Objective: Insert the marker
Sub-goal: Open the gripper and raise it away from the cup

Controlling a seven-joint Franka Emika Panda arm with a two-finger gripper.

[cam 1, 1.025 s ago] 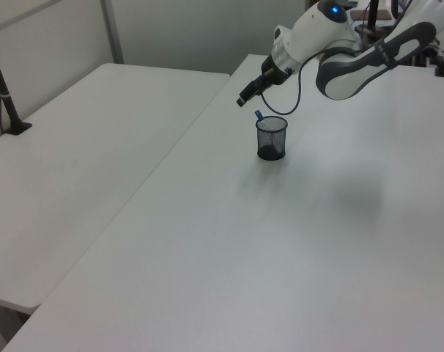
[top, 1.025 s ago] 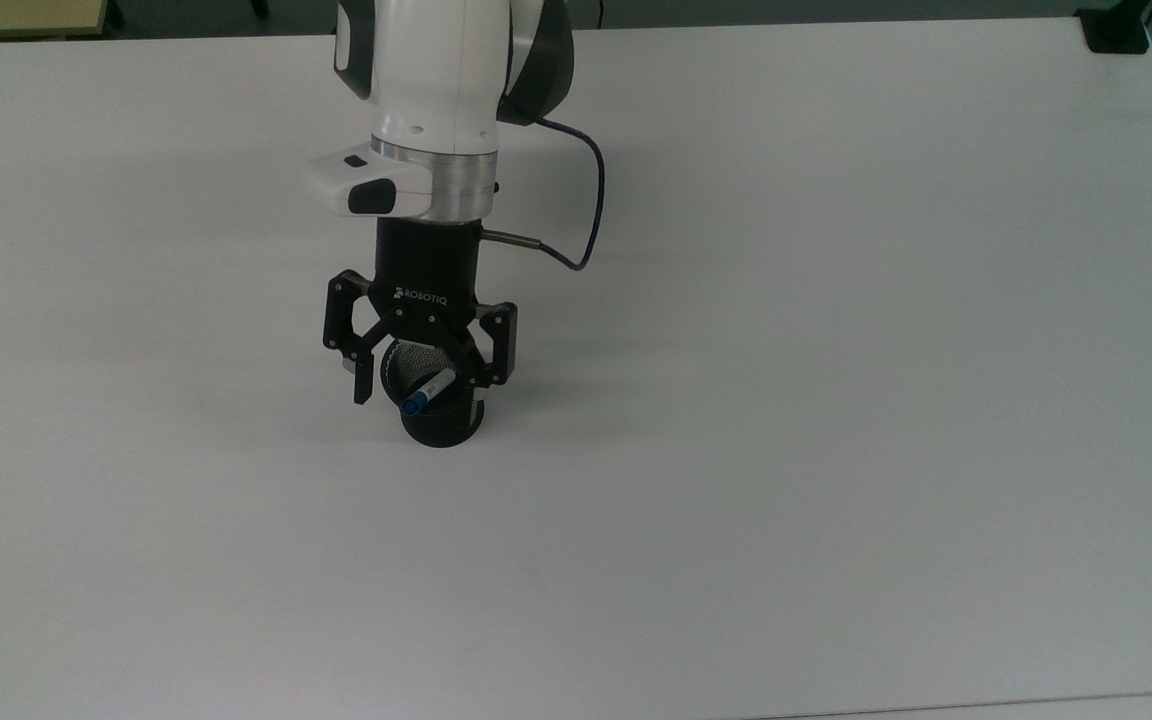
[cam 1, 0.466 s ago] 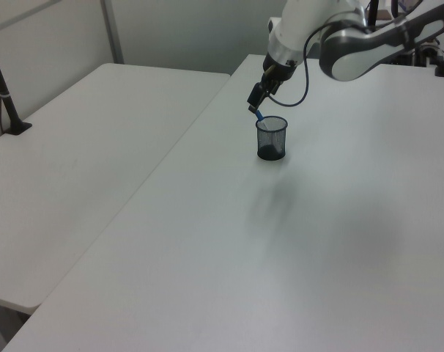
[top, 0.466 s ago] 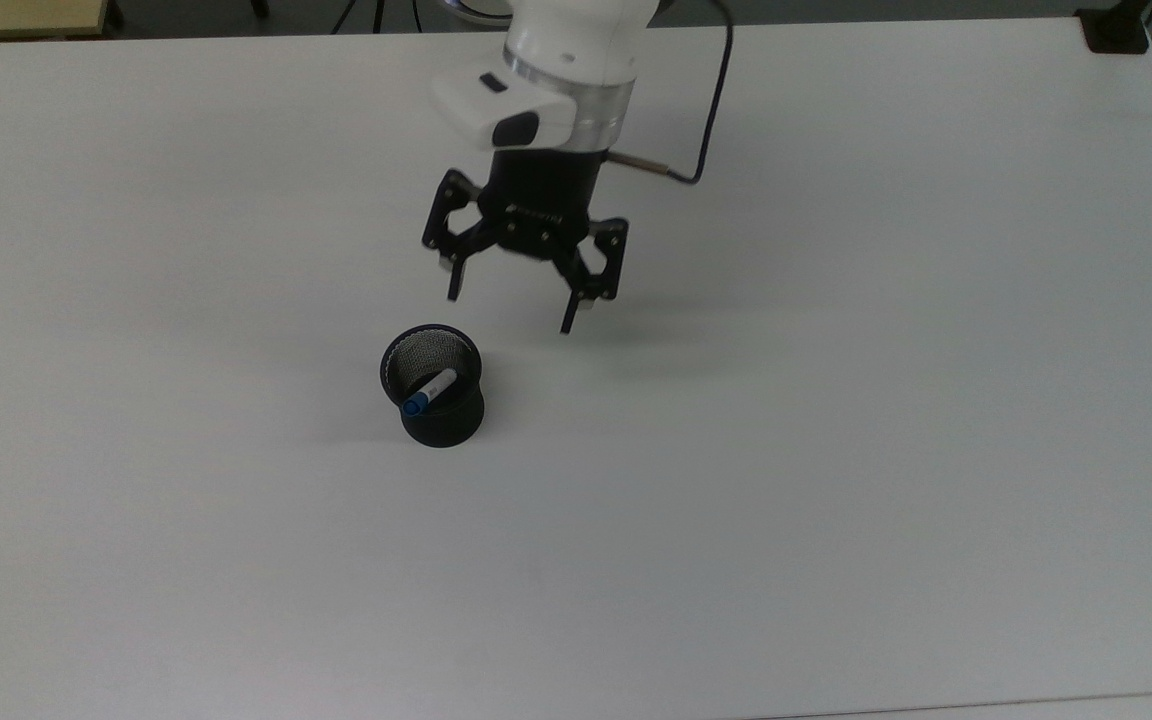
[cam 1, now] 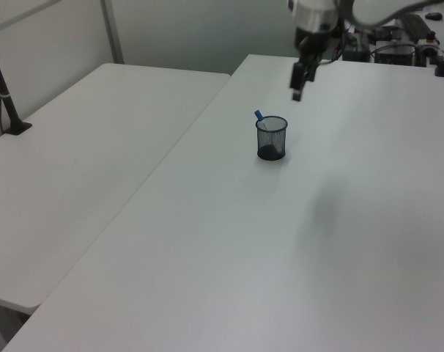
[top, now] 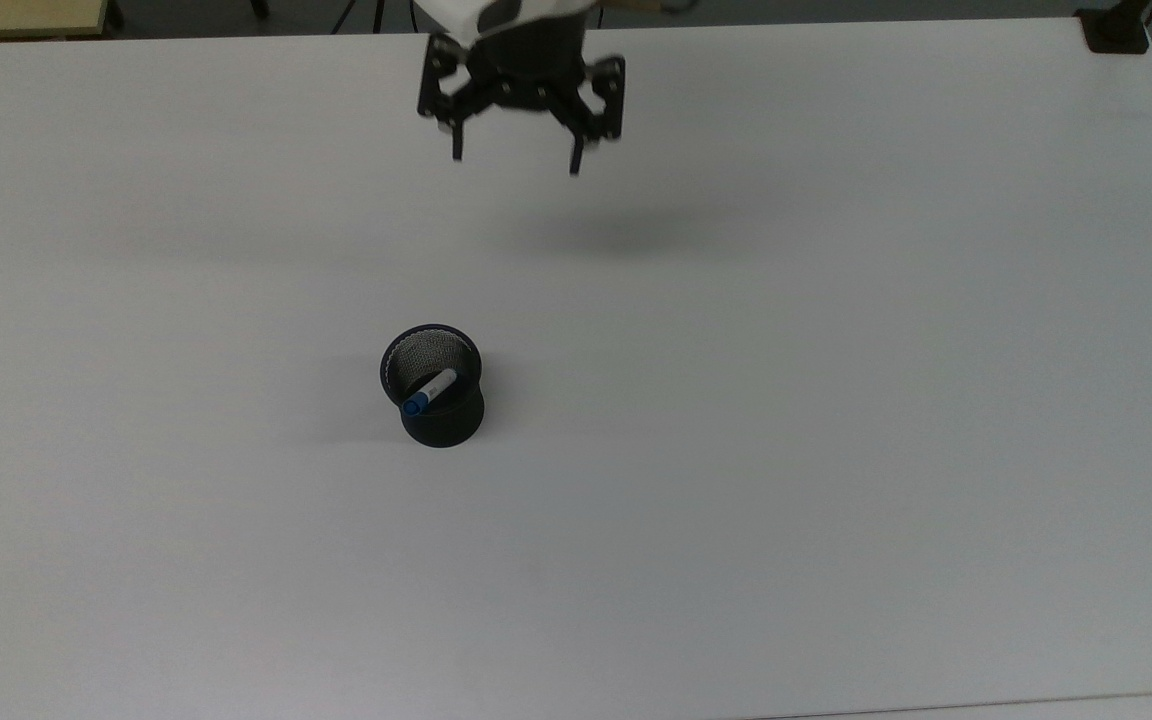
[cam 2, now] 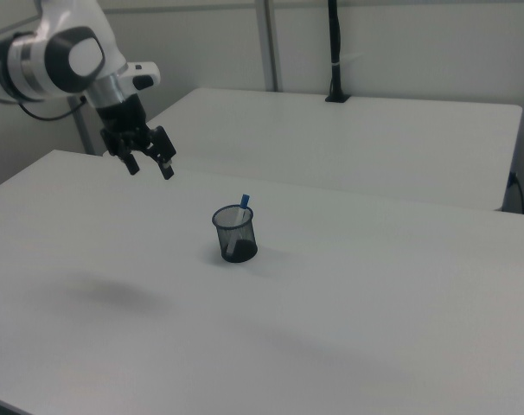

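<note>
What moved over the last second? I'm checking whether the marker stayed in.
The gripper, jaws open and empty, rose from just above the cup and pulled back toward the top view's upper edge. The marker stayed leaning in the cup, blue cap up; the cup did not shift.

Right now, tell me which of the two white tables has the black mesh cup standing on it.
The table under the tool, not the bare one at the left view's left. The black mesh cup holds the marker.

A white table (top: pixel 836 450) carries a black mesh cup (top: pixel 433 385), standing upright.
</note>
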